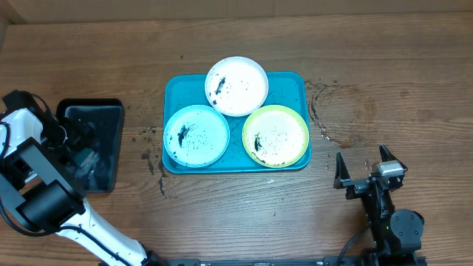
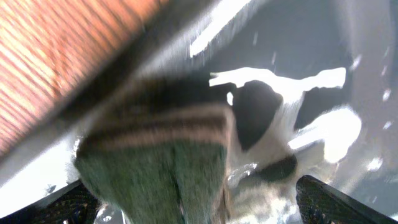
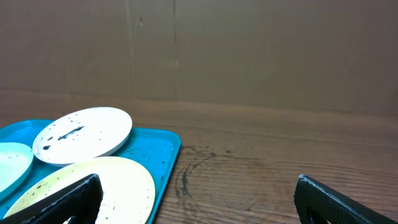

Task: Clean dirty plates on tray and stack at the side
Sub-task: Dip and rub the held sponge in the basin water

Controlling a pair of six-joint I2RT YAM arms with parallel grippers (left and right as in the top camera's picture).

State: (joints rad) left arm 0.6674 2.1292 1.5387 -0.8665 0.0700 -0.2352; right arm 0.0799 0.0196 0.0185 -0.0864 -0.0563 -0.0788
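The turquoise tray [image 1: 295,83] holds three speckled plates: the white plate [image 1: 236,86] at the back, the teal-rimmed plate [image 1: 196,134] front left, and the yellow-green plate [image 1: 276,135] front right. My left gripper [image 1: 81,148] is down inside the black tray [image 1: 103,111], away from the plates. In the left wrist view its fingers [image 2: 196,202] are spread wide around a green, striped scrubbing pad [image 2: 161,155]; the view is blurred. My right gripper [image 1: 362,155] is open and empty, right of the tray. The right wrist view [image 3: 199,199] shows the white plate [image 3: 84,134] and the yellow-green plate [image 3: 93,186].
Dark smears and a ring stain [image 1: 332,111] mark the wood right of the turquoise tray, and specks [image 1: 151,151] lie left of it. The black tray's floor looks wet and shiny [image 2: 323,130]. A brown wall [image 3: 249,50] stands behind the table.
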